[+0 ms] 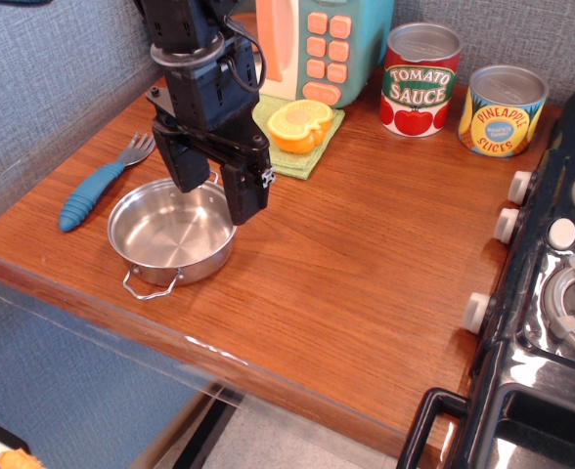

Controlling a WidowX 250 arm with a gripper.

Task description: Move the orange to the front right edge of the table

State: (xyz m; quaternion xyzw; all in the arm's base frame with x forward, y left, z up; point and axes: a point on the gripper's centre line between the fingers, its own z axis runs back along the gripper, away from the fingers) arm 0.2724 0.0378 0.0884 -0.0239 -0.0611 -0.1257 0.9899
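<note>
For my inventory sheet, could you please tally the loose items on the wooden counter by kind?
Cans: 2, tomato sauce and pineapple slices
Pan: 1
Fork: 1
Orange: 1
Green cloth: 1
Total: 6

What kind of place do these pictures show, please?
Probably a toy kitchen: a wood-grain table beside a black toy stove, with a toy tomato sauce can, a small steel pan and a plastic half orange.

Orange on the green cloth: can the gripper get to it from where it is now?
Probably yes. The open gripper hangs over the pan, and nothing sits over the orange.
</note>
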